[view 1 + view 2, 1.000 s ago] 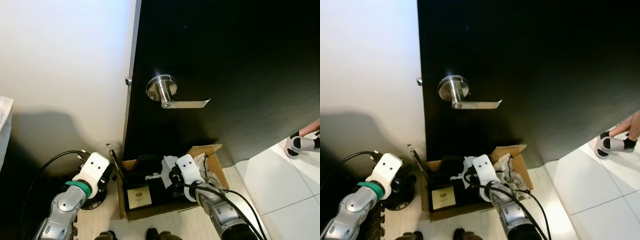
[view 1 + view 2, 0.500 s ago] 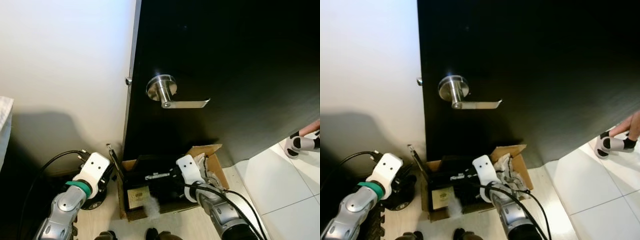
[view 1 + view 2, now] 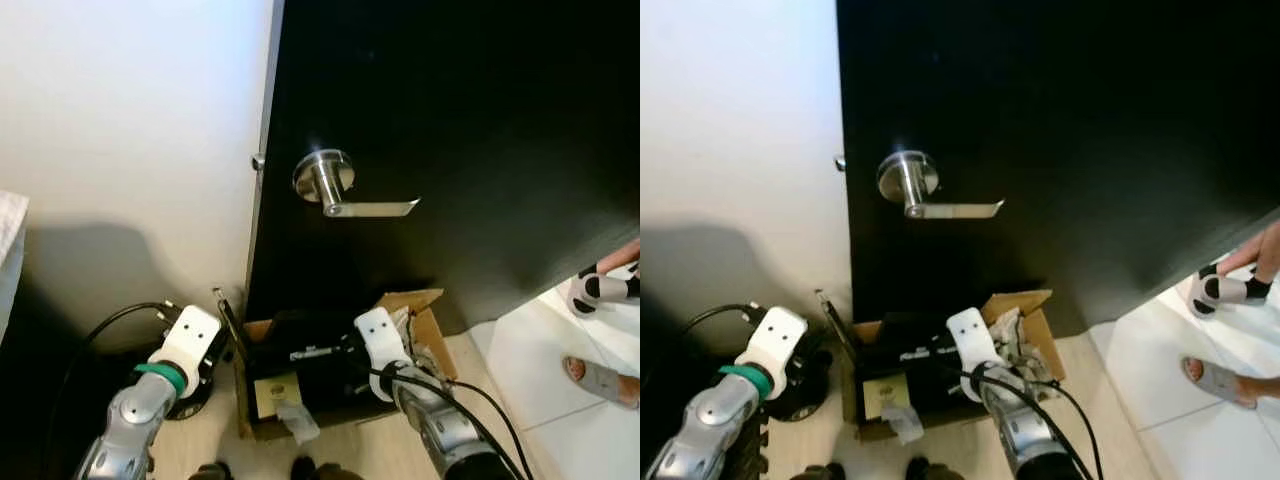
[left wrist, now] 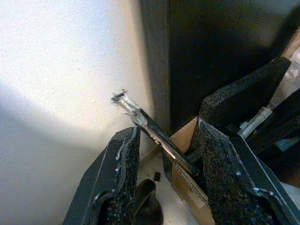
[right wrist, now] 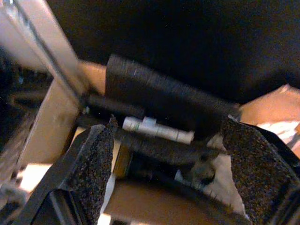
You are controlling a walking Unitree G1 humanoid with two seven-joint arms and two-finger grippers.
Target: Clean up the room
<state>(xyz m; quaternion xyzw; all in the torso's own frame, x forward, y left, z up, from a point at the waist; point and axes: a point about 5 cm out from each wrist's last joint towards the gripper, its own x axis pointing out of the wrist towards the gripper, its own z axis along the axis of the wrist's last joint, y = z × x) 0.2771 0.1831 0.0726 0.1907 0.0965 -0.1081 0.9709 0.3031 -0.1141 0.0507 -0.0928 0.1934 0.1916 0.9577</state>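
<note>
An open cardboard box (image 3: pixel 428 305) sits on the floor at the foot of a black door (image 3: pixel 480 130). It holds black foam (image 5: pixel 164 96), a white tube (image 5: pixel 157 130) and crumpled paper (image 3: pixel 417 338) at its right end. A crumpled white tissue (image 3: pixel 298 421) lies on the box's front edge. My right gripper (image 5: pixel 168 124) hovers over the box, open, nothing between its fingers. My left gripper (image 4: pixel 167 129) stands open beside the box's left wall, with a thin metal strip (image 4: pixel 150 129) seen beyond its fingers.
The door's steel lever handle (image 3: pixel 350 205) is above the box, and a white wall (image 3: pixel 130 150) runs on the left. A black round object (image 3: pixel 190 402) lies under my left arm. A person's feet (image 3: pixel 603 286) and a sandal (image 3: pixel 600 378) stand on white tiles at right.
The white tissue left my right gripper, fell, and now rests on the box's front edge. A sandalled foot has come in at the right.
</note>
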